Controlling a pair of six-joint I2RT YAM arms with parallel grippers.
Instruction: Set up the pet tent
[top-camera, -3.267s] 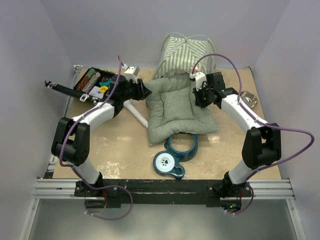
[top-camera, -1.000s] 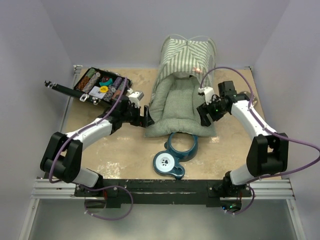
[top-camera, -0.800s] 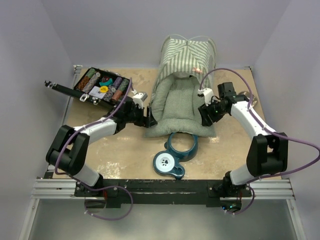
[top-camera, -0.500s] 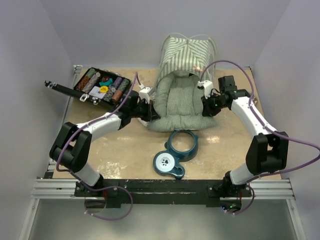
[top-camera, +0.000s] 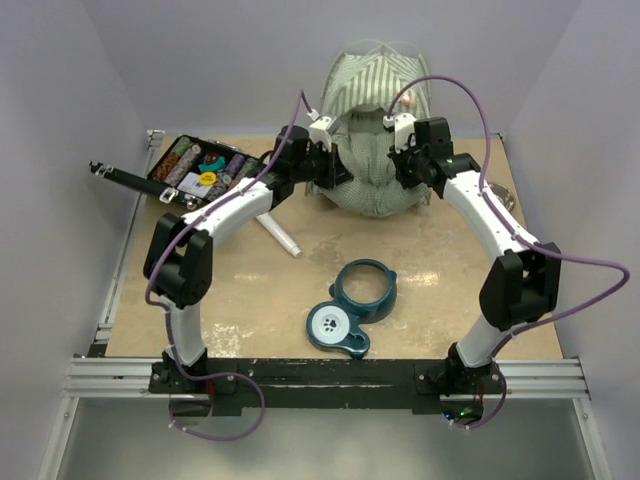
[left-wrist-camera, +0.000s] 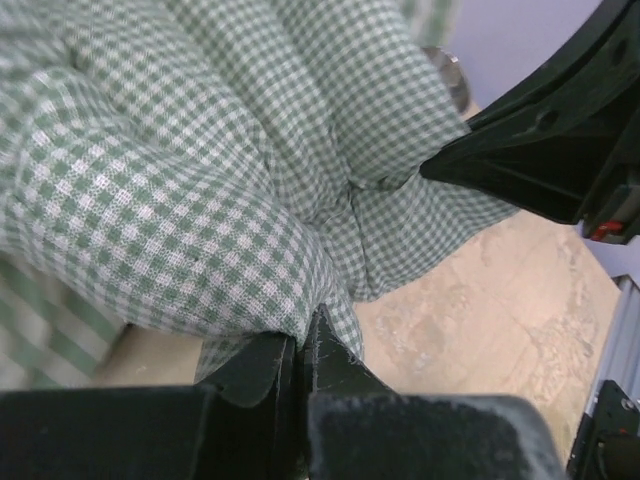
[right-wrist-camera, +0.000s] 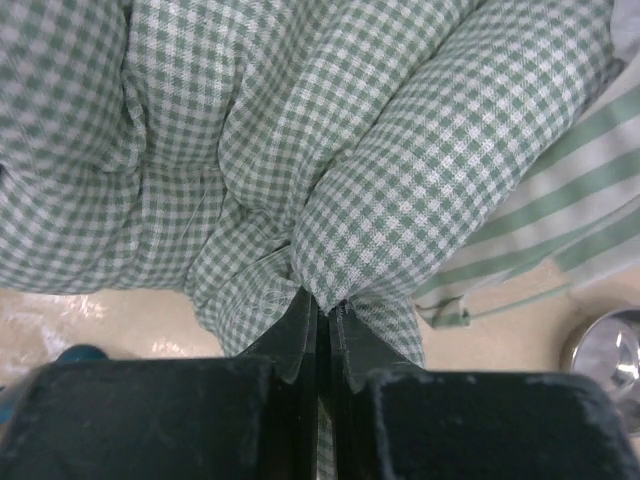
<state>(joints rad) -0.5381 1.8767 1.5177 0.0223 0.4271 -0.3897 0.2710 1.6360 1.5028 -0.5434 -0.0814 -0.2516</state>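
1. The pet tent (top-camera: 378, 82) stands at the far middle of the table (top-camera: 230, 290), against the back wall. Its striped fabric rises behind the two grippers.
2. A checked cushion (top-camera: 375, 185) is bunched into a rounded lump at the tent's near side, between the two grippers.
3. The left gripper (top-camera: 338, 172) reaches in from the left. Its fingers are pressed together on a fold at the cushion's (left-wrist-camera: 200, 180) edge, as the left wrist view shows (left-wrist-camera: 303, 350).
4. The right gripper (top-camera: 402, 168) comes in from the right. Its tips (right-wrist-camera: 322, 315) are pinched tight on a gathered fold of the cushion (right-wrist-camera: 350, 150), with the tent's stripes (right-wrist-camera: 560, 200) just beside it.
5. A teal bowl stand (top-camera: 355, 305) lies near the middle, well apart from the cushion.
6. A black tray (top-camera: 200, 170) of small items sits at the far left, and a white tube (top-camera: 280, 236) lies on the table between the tray and the stand.
7. A metal bowl (top-camera: 500, 196) sits at the right edge, beyond the right arm.
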